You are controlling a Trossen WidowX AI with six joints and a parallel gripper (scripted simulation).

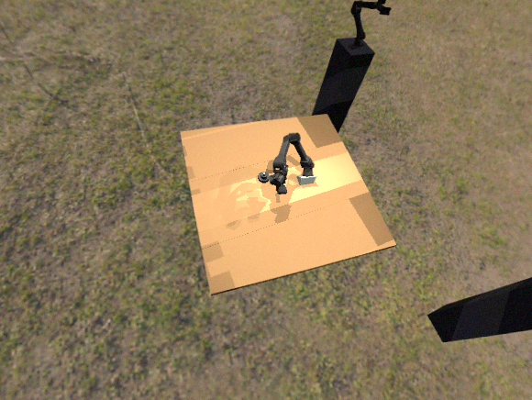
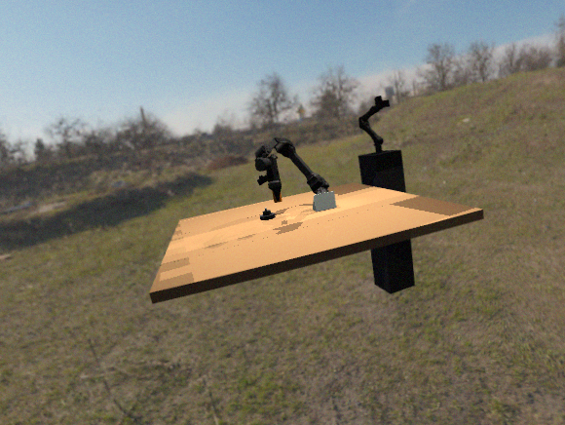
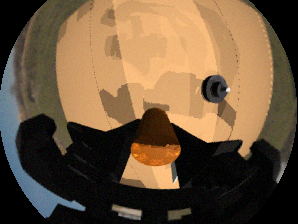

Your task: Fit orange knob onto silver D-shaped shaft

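Note:
The orange knob point(image 2: 275, 200) point(image 3: 156, 153) is held in my gripper point(image 2: 277, 195) point(image 3: 154, 123), which is shut on it. Only a small orange strip shows in the exterior view; the arm hides the knob in the top view. Its hole is not visible. The dark round pedestal point(image 1: 260, 179) point(image 2: 263, 216) point(image 3: 207, 91) stands on the table, with the small silver shaft point(image 3: 227, 90) at its middle. The knob is apart from the pedestal and above the table. The pedestal lies to the upper right of the knob in the wrist view. The shaft's flat side cannot be made out.
The wooden table point(image 1: 293, 248) point(image 2: 273, 249) carries my arm's pale base plate point(image 1: 306, 180) point(image 2: 324, 201), to the right of the pedestal in the top and exterior views. A second dark arm point(image 1: 359, 23) point(image 2: 368, 128) stands on a black pillar point(image 1: 341, 83) point(image 2: 382, 171) beyond the table. Patchy shadows cross the tabletop.

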